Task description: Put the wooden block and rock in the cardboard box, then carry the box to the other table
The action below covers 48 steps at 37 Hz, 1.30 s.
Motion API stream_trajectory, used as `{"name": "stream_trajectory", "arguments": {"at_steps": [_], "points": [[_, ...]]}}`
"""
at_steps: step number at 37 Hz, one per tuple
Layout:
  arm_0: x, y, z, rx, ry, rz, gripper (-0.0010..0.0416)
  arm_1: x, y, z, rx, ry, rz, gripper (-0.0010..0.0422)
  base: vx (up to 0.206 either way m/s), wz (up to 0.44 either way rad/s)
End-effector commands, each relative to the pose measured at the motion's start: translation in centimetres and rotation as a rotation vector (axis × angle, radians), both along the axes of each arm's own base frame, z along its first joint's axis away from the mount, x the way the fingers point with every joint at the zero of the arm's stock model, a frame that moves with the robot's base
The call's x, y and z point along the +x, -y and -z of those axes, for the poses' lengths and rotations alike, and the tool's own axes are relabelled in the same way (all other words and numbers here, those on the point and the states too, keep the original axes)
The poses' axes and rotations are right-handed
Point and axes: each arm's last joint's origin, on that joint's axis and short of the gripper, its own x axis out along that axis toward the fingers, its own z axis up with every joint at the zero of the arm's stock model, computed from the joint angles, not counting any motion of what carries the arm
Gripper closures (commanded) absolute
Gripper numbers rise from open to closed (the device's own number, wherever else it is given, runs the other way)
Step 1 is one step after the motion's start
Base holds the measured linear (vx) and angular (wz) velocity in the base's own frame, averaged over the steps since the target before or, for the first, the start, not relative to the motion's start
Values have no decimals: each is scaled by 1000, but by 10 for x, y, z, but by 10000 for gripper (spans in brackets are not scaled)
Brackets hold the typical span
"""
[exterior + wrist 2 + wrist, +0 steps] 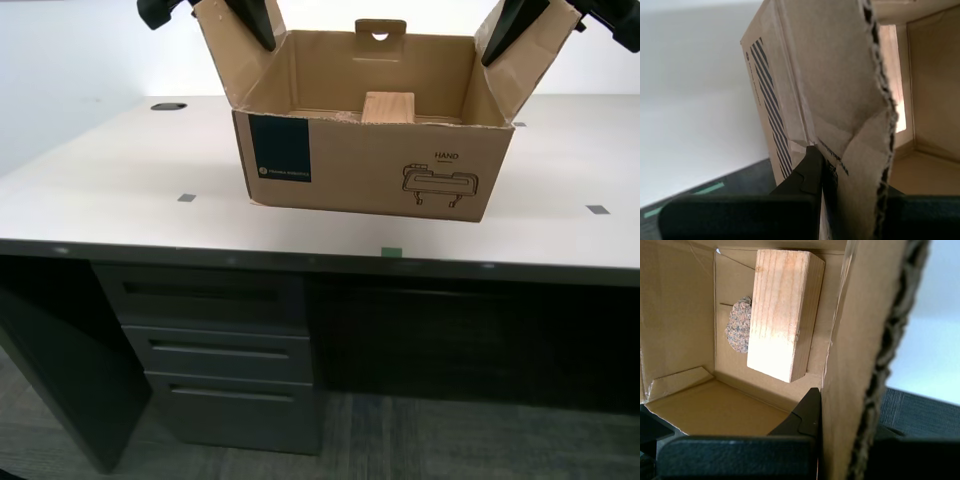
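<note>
Box (370, 165) hanging just over the table (120, 170), block (782, 310) and rock (738, 325) inside. First gripper (840, 432) and second gripper (850, 185) each pinched shut on a side flap. Thin flaps could tear or slip; uneven lift would tip the load.

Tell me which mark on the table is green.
The green mark at the near edge, in front of the box. The marks toward the exterior view's left and right are grey.
</note>
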Motion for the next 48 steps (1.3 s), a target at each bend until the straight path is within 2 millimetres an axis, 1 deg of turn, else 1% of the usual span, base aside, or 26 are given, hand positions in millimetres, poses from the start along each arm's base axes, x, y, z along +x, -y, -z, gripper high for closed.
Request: {"name": "stream_trajectory", "arguments": {"at_steps": [1,5,9,14,19,23,27,36,48], "points": [[-1,-1,0,16,-3,-25,406,-1,2,-1,-29,-9,14,413,-119,-87],[-1,-1,0,16,-1,-22,406,-2,2,-1,-19,-18,23,413,-116,-84],[0,-1,0,20,3,-17,406,-6,6,5,-14,-25,37,413,-117,-73],[0,-1,0,17,6,-15,406,-11,11,21,-5,-28,69,413,-120,-58],[0,-1,0,-1,11,-4,406,-17,13,36,2,-34,86,413,-120,-44],[0,0,0,-4,9,0,406,-19,11,40,8,-44,86,413,-111,34],[0,0,0,1,2,12,406,-21,9,37,3,-35,87,413,-93,154],[-2,-1,1,-2,-25,20,406,-29,4,18,-29,27,98,413,-69,256],[-1,-1,1,3,-27,30,406,-30,3,18,-3,70,178,413,-58,392]]}}
